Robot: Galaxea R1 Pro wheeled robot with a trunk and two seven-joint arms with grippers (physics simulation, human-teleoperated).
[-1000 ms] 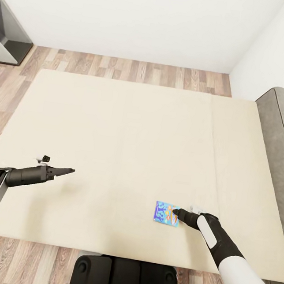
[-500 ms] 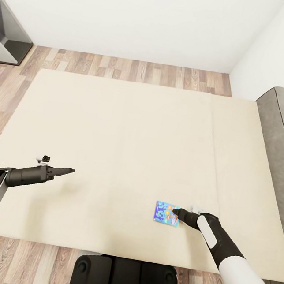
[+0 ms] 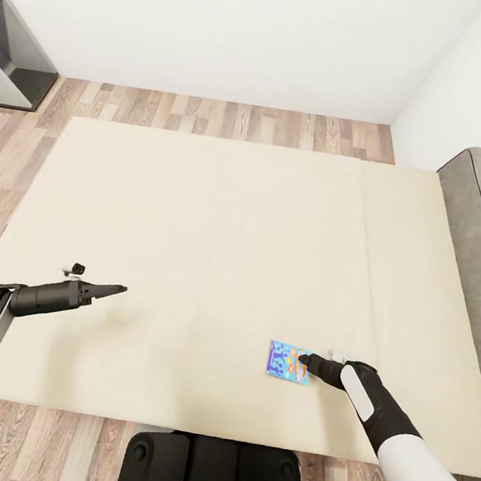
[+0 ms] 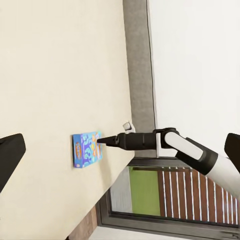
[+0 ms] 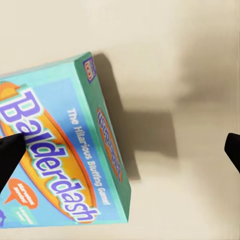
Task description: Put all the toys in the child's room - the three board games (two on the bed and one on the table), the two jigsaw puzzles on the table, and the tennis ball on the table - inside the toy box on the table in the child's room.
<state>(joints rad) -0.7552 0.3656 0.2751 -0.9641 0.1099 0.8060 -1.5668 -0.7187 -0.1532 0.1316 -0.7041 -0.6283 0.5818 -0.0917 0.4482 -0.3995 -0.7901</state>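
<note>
The right hand (image 3: 308,365) sits low in the lower right of the head view, its dark fingertips at the right edge of the board game (image 3: 289,362). In the right wrist view the 2 fingertips (image 5: 10,152) stand far apart at opposite edges of the frame, so the hand is spread wide, with the box lying partly between them and nothing gripped. Whether a fingertip actually touches the box cannot be told.

The box lies flat on the cream bed (image 3: 221,215), near the bed's front edge, lower right of centre in the head view. It is a teal "Balderdash" game, printed face up. In the head view its outline is only slightly longer than wide, with the longer side running roughly left to right across the frame, and its right edge faces the hand.

The left hand (image 3: 118,287) hovers over the bed at the lower left of the head view, well apart from the box; its fingertips (image 4: 11,150) sit at opposite edges of the left wrist view, so it too is spread wide and empty.

The step in hand appears to be picking up 1 of the 2 bed games. The next move likely calls for straddling the box's thin sides and closing squarely; a flat box on soft bedding may slide or tip rather than lift.
</note>
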